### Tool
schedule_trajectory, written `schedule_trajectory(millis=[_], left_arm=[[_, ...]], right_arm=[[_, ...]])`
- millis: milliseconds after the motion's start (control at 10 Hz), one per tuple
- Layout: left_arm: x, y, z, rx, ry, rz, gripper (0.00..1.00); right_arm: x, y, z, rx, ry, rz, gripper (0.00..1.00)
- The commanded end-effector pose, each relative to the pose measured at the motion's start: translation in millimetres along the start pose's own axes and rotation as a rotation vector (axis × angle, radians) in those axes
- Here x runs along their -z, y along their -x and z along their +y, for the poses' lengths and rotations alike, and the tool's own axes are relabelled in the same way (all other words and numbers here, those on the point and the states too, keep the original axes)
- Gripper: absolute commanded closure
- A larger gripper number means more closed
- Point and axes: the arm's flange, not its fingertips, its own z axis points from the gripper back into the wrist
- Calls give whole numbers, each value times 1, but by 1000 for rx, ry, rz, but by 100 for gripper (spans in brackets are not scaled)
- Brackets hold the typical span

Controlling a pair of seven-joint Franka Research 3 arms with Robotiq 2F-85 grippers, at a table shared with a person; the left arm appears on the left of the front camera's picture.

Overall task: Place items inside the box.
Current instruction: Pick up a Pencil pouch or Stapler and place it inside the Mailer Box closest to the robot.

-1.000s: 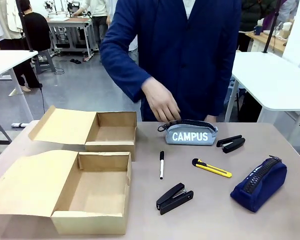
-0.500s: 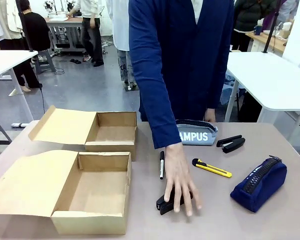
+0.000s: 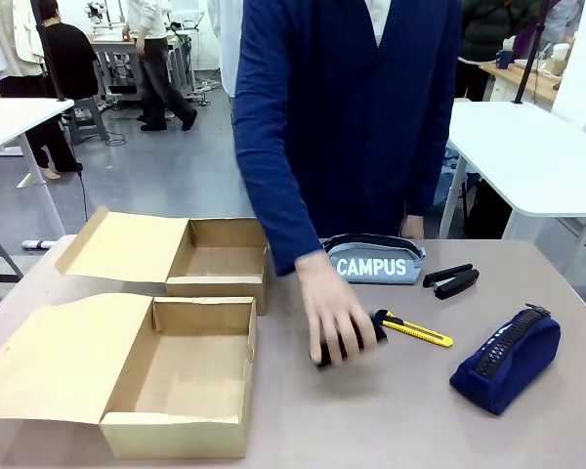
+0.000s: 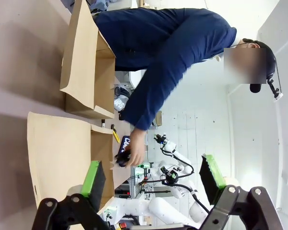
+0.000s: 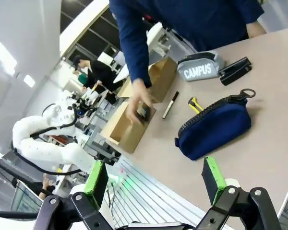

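Note:
A person's hand (image 3: 330, 311) grips a black stapler (image 3: 356, 341) just above the table, beside the yellow-black utility knife (image 3: 416, 330). The hand covers the marker in the front view; the right wrist view shows the marker (image 5: 170, 104). The grey "CAMPUS" pencil case (image 3: 373, 262) lies behind, with a second black stapler (image 3: 451, 280) to its right. The navy-blue pencil case (image 3: 506, 360) sits at the right. My left gripper (image 4: 152, 178) and right gripper (image 5: 153, 181) are both open and hold nothing, each well away from the items.
Two open cardboard boxes stand on the left of the table, a near one (image 3: 176, 376) and a far one (image 3: 215, 252), both with their lids folded out to the left. The person stands at the far edge. White tables stand behind.
The person's hand moved from the grey pencil case down to the near stapler, closed on it and has carried it up toward the knife.

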Motion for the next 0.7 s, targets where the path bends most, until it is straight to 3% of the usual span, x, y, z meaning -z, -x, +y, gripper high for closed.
schedule_trajectory(millis=[0, 200, 300, 400, 600], left_arm=[[1, 4, -1, 22, 18, 0, 0], [1, 4, -1, 22, 18, 0, 0], [1, 4, -1, 22, 18, 0, 0], [1, 4, -1, 22, 18, 0, 0], [1, 4, -1, 22, 18, 0, 0]], right_arm=[[-3, -5, 7, -35, 3, 18, 0], [7, -8, 11, -34, 65, 15, 0], [21, -13, 18, -65, 166, 12, 0], [48, -21, 30, -222, 204, 101, 0], [120, -28, 47, -665, 290, 578, 0]])
